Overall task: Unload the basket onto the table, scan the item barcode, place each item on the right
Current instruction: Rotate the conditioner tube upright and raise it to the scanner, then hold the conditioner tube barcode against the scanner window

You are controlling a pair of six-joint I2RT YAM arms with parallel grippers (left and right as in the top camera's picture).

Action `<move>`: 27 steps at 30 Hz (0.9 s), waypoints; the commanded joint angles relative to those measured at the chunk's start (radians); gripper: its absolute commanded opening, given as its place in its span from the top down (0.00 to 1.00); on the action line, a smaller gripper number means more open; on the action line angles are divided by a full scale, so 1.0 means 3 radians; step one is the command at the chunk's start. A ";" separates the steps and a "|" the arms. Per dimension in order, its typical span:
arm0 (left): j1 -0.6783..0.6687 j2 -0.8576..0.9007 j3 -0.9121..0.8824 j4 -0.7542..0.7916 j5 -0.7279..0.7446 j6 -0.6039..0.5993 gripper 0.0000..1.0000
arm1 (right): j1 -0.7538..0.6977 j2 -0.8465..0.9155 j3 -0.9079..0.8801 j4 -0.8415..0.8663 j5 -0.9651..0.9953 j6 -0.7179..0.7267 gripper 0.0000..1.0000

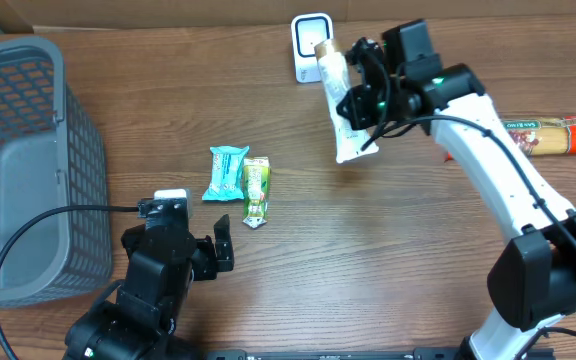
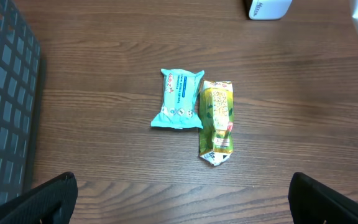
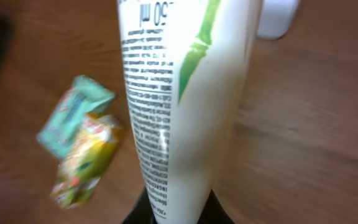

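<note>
1. White plastic tube, printed with a green stem and black small print, hangs tilted above the wooden table in the upper middle of the overhead frame
2. Its gold-capped upper end overlaps the white scanner standing at the top edge of that frame; whether the two touch cannot be told
3. Right gripper pinches the tube, its jaws drawn close on it, gripping from the tube's right-hand side in the overhead view
4. In the right wrist view the tube fills the centre, with the scanner blurred at the upper right
5. Left gripper sits low in the lower left of the overhead frame, jaws spread wide with nothing between them; its fingers show at the bottom corners of the left wrist view
6. Teal packet and green-yellow packet lie touching side by side on the table, left of centre
7. Grey mesh basket stands at the left edge
8. Red-and-tan packet lies at the right edge
</note>
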 commanded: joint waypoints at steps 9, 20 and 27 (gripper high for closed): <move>-0.0022 0.0005 -0.0020 0.0013 -0.0045 -0.0047 0.01 | 0.0440 0.0116 0.0247 0.1289 0.2711 -0.0736 0.96; -0.0022 0.0005 -0.0020 0.0013 -0.0045 -0.0047 0.00 | 0.0445 0.0833 0.0247 0.2645 0.3133 -0.2389 0.96; -0.0022 0.0005 -0.0020 0.0013 -0.0045 -0.0047 0.00 | 0.0445 0.1280 0.0247 0.3297 0.3132 -0.3513 0.96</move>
